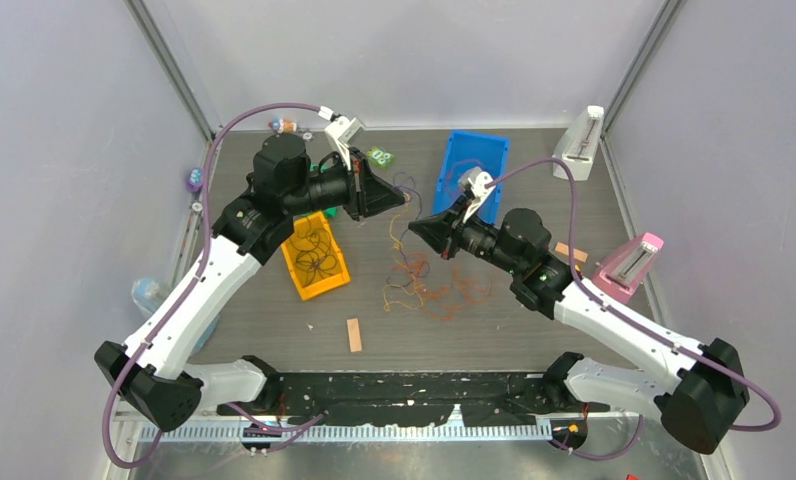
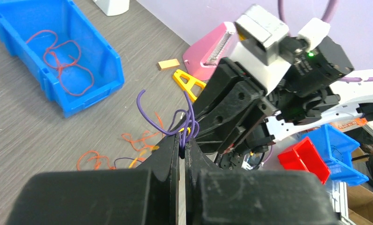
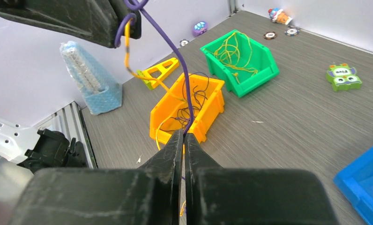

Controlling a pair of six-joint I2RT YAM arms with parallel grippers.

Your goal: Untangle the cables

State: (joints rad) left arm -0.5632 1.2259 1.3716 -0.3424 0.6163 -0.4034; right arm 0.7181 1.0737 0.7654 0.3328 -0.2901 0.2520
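My left gripper (image 1: 404, 200) is shut on purple cable strands (image 2: 187, 123) held above the table. My right gripper (image 1: 414, 230) is shut on the same purple cable (image 3: 182, 79), which runs in a slack curve up to the left gripper's fingers (image 3: 105, 23). A yellow-orange strand (image 3: 127, 56) hangs from the left gripper too. A tangle of orange cables (image 1: 434, 290) lies on the table below both grippers; it also shows in the left wrist view (image 2: 128, 150). The two grippers are close together, tips almost facing.
An orange bin (image 1: 314, 255) holds dark cables. A blue bin (image 1: 469, 170) holds red cables (image 2: 63, 61). A green bin (image 3: 238, 61) holds yellow-green cables. Two metronome-like blocks (image 1: 629, 265) (image 1: 579, 145), a small wooden block (image 1: 354, 335) and toy tokens (image 1: 379, 157) lie around.
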